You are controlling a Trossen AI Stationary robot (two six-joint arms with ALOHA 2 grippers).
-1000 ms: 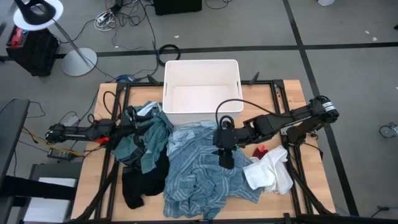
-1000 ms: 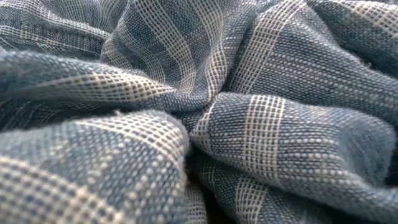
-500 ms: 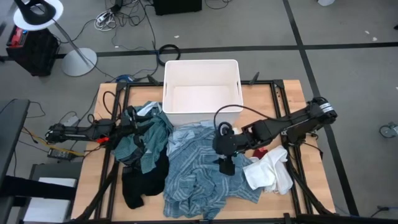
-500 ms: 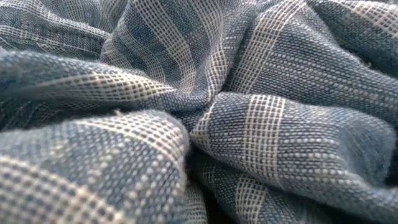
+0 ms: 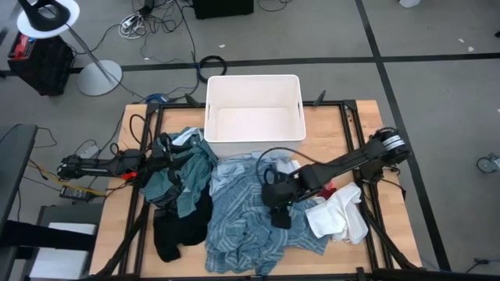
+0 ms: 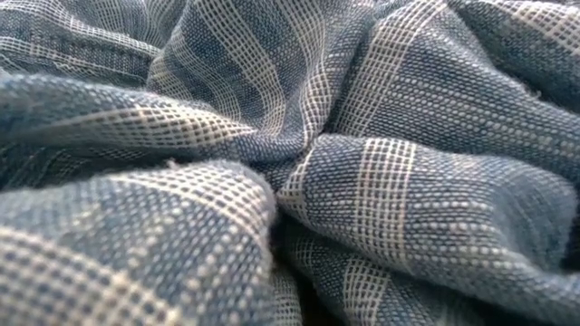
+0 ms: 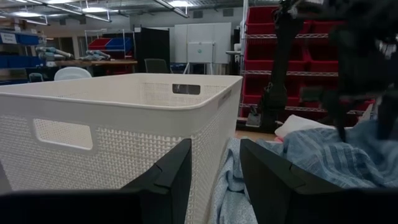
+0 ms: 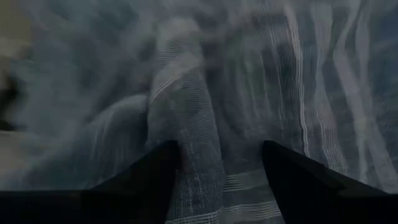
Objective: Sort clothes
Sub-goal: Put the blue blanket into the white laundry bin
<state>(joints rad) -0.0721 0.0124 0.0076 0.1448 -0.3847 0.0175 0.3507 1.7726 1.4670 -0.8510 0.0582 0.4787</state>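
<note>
The blue-grey striped shirt (image 5: 250, 215) lies crumpled at the table's middle and fills the low view (image 6: 344, 181). My right gripper (image 5: 277, 212) is open just above it, its fingers on either side of a raised fold (image 8: 186, 124). The teal plaid shirt (image 5: 186, 173) lies heaped at the left, over a black garment (image 5: 173, 230). My left gripper (image 5: 166, 165) is open (image 7: 216, 180), lies level at that heap and points toward the white bin (image 7: 124, 118). A white garment (image 5: 340, 215) and a small red piece (image 5: 326, 190) lie at the right. My right gripper comes from above, pointing down, with the striped shirt's raised fold (image 8: 193, 180) between its open fingers. I cannot tell whether the fingers touch the cloth. The shirt lies on the table.
The white plastic bin (image 5: 254, 80) stands at the table's far middle edge. Bare wooden table shows at the far left corner (image 5: 137, 125) and far right corner (image 5: 359, 117). Cables and a lamp stand lie on the floor beyond the table.
My right gripper has gone toward the table's near edge and a little to the left, coming down close over the striped shirt. Its arm has stretched farther across the table. The clothes lie as before.
</note>
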